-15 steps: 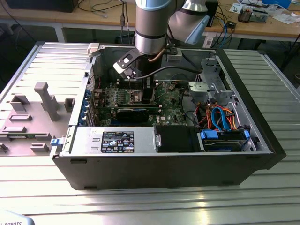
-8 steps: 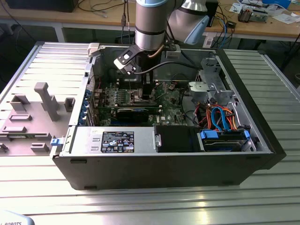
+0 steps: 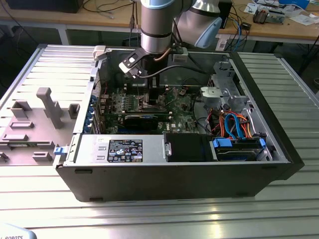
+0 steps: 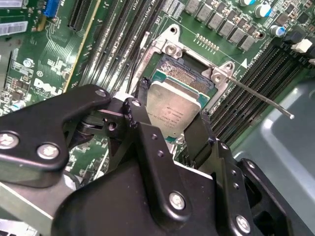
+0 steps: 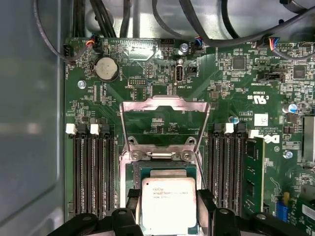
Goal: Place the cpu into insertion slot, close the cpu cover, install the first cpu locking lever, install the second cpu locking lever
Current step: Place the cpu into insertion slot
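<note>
An open computer case [image 3: 279, 149] is lying on a ribbed metal table [image 3: 149, 219]. A grey tray of moulded holders [image 3: 35, 124] is sitting at the exterior view's left, and wooden benches [image 3: 30, 17] with cables are standing at the far side. The arm [image 3: 157, 25] is reaching down into the case over the green board [image 3: 182, 107].

In both wrist views the gripper [image 5: 170, 209] is clamping the cpu [image 5: 169, 204] by two opposite edges, its black fingers [image 5: 135, 204] spread only as wide as the chip. The cpu is hanging over the insertion slot [image 4: 184, 73]; whether it is touching cannot be told.

The first wrist view is showing the cpu cover [image 5: 165, 102] swung open beyond the slot. The second wrist view is showing a thin lever [image 4: 261, 98] sticking out beside it.
</note>
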`<state>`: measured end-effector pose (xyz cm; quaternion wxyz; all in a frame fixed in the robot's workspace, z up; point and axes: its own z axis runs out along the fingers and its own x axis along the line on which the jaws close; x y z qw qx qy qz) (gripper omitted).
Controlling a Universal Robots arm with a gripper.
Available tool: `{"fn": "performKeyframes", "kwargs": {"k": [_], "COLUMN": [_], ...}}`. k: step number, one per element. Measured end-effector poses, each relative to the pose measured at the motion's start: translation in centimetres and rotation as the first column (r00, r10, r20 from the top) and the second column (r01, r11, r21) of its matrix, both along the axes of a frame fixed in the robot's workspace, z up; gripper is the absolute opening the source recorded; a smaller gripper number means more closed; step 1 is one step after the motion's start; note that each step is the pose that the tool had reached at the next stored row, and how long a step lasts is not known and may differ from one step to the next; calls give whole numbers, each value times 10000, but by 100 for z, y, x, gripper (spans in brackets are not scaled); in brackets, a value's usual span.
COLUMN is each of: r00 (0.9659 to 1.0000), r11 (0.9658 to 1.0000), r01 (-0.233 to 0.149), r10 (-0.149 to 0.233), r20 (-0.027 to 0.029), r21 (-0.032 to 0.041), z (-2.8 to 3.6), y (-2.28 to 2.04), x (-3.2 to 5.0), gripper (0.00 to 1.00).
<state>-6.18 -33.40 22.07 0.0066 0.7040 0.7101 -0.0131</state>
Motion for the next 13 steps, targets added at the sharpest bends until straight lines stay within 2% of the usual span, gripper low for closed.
{"fn": "performKeyframes", "kwargs": {"k": [10, 13], "r00": [10000, 10000], "r11": [10000, 10000], "r01": [29, 28], "r10": [-29, -28], "r20": [0, -1], "r21": [-4, -4], "z": [-124, -135], "y": [2, 30], "x": [-26, -35], "gripper": [54, 54]}}
